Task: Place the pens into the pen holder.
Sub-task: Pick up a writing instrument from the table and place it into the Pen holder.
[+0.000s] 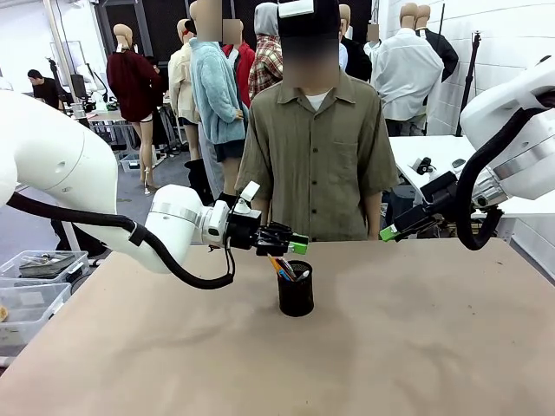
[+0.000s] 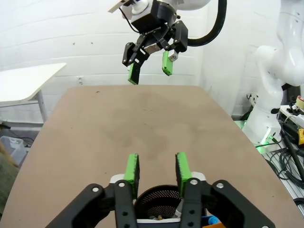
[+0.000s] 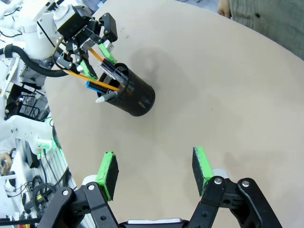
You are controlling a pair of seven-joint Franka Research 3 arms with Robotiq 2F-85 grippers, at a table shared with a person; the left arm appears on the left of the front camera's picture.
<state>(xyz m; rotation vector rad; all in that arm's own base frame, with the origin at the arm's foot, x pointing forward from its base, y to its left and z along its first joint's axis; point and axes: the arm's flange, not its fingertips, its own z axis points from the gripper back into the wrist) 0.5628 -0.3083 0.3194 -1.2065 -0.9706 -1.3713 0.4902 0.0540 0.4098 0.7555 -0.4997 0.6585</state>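
Left gripper (image 1: pixel 293 242): we see it just above the pen holder's mouth, its green pads (image 2: pixel 132 168) parted with bare table showing between them; nothing is held.
Pen holder (image 1: pixel 296 293): our landmark, a small black wire-mesh cup, upright near the middle of the brown table (image 1: pixel 416 347); in our right wrist view (image 3: pixel 133 96) the mesh wall and round mouth are plain.
Pens (image 1: pixel 284 266): we find them inside the holder, leaning toward the robot's left and sticking out past its rim.
Orange pens (image 3: pixel 97 80): we count two thin orange shafts crossing above the rim, next to the left gripper's fingers.
Other pens: one with a blue band (image 3: pixel 97 86), one white-silver with a pointed tip (image 3: pixel 105 97), and a dark one (image 3: pixel 110 69); the colour of its tip we cannot tell.
Right gripper (image 1: pixel 392 231): we see it well to the right of the holder and higher, over the table's far edge, fingers spread wide and empty (image 3: pixel 155 170).
Person (image 1: pixel 317 143): stands behind the holder at the far side of the table, in an olive shirt.
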